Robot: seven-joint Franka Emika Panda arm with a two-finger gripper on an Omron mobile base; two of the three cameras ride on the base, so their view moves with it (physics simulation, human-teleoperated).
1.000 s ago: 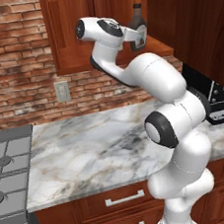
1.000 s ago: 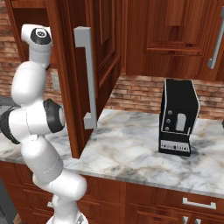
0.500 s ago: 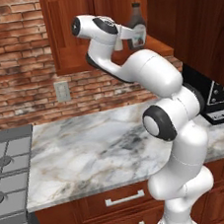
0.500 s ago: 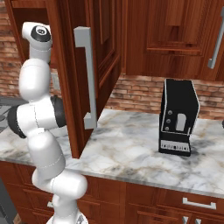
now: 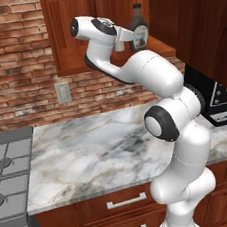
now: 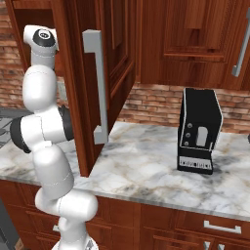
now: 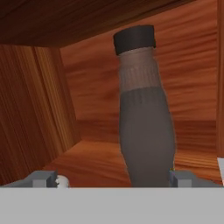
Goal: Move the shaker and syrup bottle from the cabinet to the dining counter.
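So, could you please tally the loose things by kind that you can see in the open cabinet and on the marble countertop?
Syrup bottle, on the cabinet shelf: 1
Shaker, partly hidden behind the arm: 1
Black appliance, on the countertop: 1
Total: 3

Hand view close inside cabinet [image 7: 52,131]

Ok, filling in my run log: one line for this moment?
end effector: open, straddling bottle | bottle: standing in cabinet, not gripped | stage: reach
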